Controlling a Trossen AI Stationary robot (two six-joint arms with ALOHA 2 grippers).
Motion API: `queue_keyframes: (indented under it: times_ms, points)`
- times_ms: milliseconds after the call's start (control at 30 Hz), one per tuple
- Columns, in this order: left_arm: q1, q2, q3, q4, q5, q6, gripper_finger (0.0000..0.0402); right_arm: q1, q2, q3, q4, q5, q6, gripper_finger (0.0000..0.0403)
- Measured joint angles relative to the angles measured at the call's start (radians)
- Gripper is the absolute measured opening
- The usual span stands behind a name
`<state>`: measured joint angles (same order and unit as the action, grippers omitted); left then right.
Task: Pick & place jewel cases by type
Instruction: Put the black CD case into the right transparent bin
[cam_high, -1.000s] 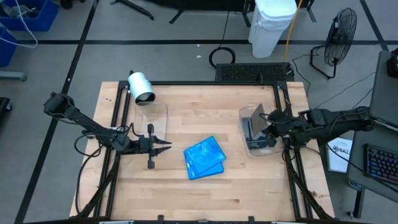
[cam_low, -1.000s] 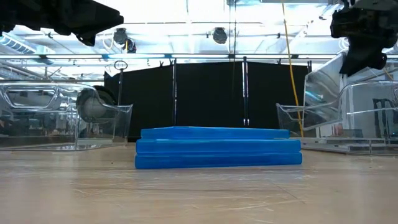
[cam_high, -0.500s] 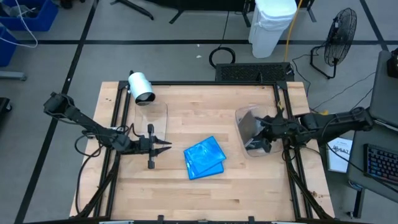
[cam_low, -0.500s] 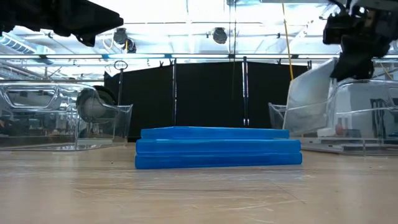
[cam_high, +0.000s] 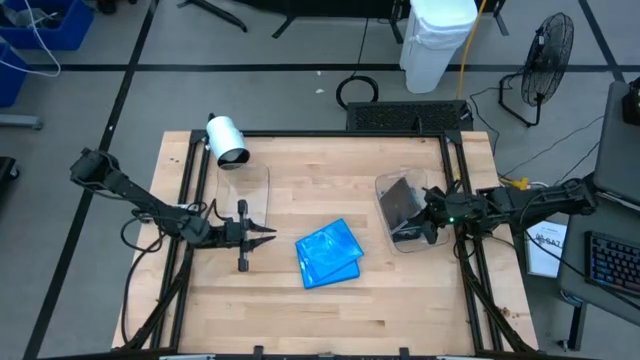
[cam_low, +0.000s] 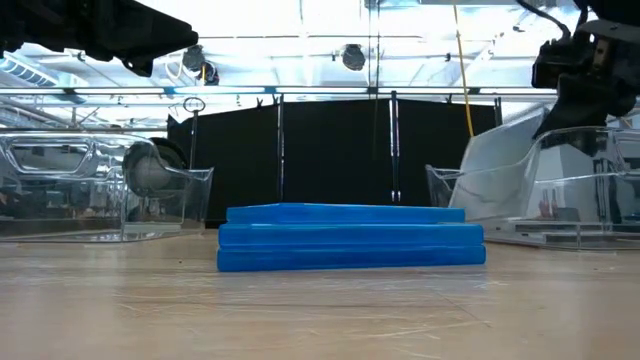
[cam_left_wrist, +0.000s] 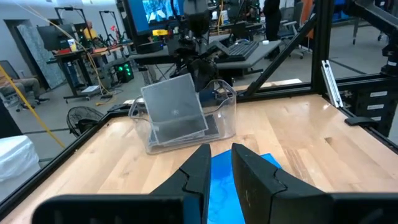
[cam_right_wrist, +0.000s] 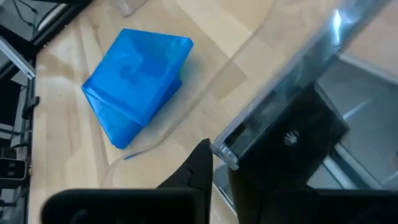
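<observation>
A stack of three bright blue jewel cases (cam_high: 328, 253) (cam_low: 350, 238) lies flat on the middle of the table. My right gripper (cam_high: 422, 212) (cam_right_wrist: 217, 158) is over the clear tub (cam_high: 408, 240) at the table's right and is letting go of a dark grey jewel case (cam_high: 399, 199) (cam_left_wrist: 174, 109). That case stands tilted in the tub. Another dark case (cam_left_wrist: 186, 132) seems to lie flat on the tub's floor. My left gripper (cam_high: 270, 233) (cam_left_wrist: 222, 155) hovers left of the blue stack, pointing level at it, its fingers a narrow gap apart and holding nothing. My right gripper is releasing the dark grey case at its upper edge (cam_right_wrist: 227, 152) from between the two fingers. It comes from the table's right, slanting down. The case is tilted, with its lower edge (cam_left_wrist: 183, 134) down inside the tub. Whether that edge rests on anything I cannot tell.
A second clear tub (cam_high: 245, 190) stands at the table's left with a white cylinder (cam_high: 228, 140) at its far end. Black frame rails (cam_high: 185, 250) run along the left and right edges. Bare wood lies near the front edge (cam_high: 330, 320).
My right gripper has sunk toward the right tub and tipped further downward, carrying the dark grey case with it. The case has come down a little, still leaning tilted inside the tub.
</observation>
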<state>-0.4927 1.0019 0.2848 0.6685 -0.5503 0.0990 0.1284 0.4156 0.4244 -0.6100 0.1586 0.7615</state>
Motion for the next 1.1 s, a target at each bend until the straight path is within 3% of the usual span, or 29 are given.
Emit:
queue_keyframes:
  times_ms: [200,400,767,1100]
  points:
    - [0.000,0.000,0.000,0.000,0.000,0.000,0.0072,0.000,0.000,-0.053,0.018,-0.005,0.046,0.0096]
    - [0.000,0.000,0.000,0.001,0.000,-0.004,0.0072,-0.012,-0.002,-0.070,0.043,-0.004,0.040,0.0128]
    - [0.000,0.000,0.000,0.001,0.000,-0.030,0.0072,-0.016,-0.043,-0.070,0.234,-0.061,0.039,0.0134]
    - [0.000,0.000,0.000,0.001,0.000,-0.030,0.0072,-0.016,-0.058,-0.068,0.207,-0.002,0.039,0.0113]
